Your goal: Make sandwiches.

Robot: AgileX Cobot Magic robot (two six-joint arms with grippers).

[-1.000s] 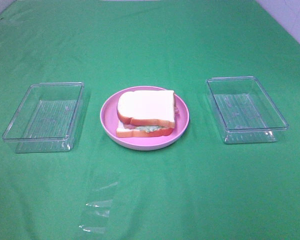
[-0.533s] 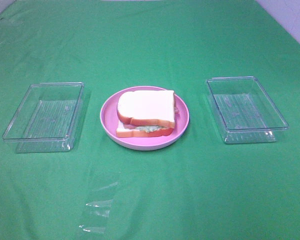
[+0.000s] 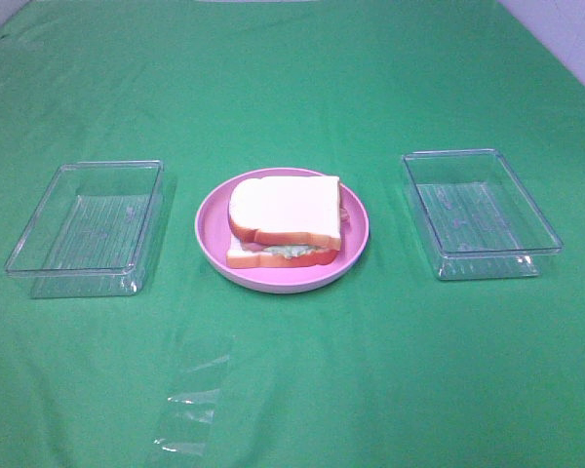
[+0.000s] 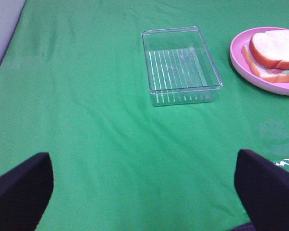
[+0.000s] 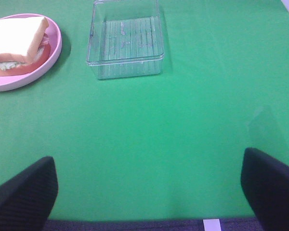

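Note:
The sandwich [image 3: 285, 219] is a stack of two white bread slices with orange-brown crust and pale green lettuce between them, lying on a round pink plate [image 3: 356, 224] at the middle of the green table. It also shows in the left wrist view [image 4: 274, 53] and the right wrist view [image 5: 17, 43]. My left gripper [image 4: 144, 192] hovers open over bare cloth, well short of the left box, holding nothing. My right gripper [image 5: 149, 192] is open too, over bare cloth short of the right box. Neither arm appears in the exterior high view.
An empty clear plastic box [image 3: 88, 226] stands left of the plate and another empty clear box [image 3: 478, 213] stands right of it. A crumpled clear film [image 3: 190, 409] lies on the cloth near the front edge.

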